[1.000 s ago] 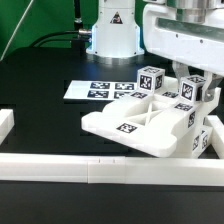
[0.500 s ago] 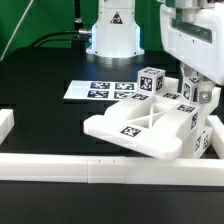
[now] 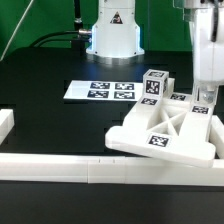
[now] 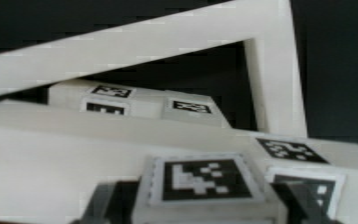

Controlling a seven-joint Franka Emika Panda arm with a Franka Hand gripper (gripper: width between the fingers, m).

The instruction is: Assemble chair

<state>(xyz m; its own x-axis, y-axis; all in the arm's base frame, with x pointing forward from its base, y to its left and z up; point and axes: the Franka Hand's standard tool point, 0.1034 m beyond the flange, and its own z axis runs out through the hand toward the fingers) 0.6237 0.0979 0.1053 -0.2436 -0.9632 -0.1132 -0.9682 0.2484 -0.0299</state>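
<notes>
Chair [image 3: 165, 130] parts — a partly joined white assembly with cut-out frame and tagged blocks — lay on the black table [image 3: 50, 100] against the border rail [image 3: 60, 165], at the exterior view's right. Gripper [image 3: 205, 100] clamped a block at its far end. Judged stiff, light, smooth — best gripped across flat block faces

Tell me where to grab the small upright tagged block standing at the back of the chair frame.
Grip the upright tagged block across its flat side faces, coming from above. It stands on the chair frame with its top exposed, while the chair frame crowds its front and lower sides.
</notes>
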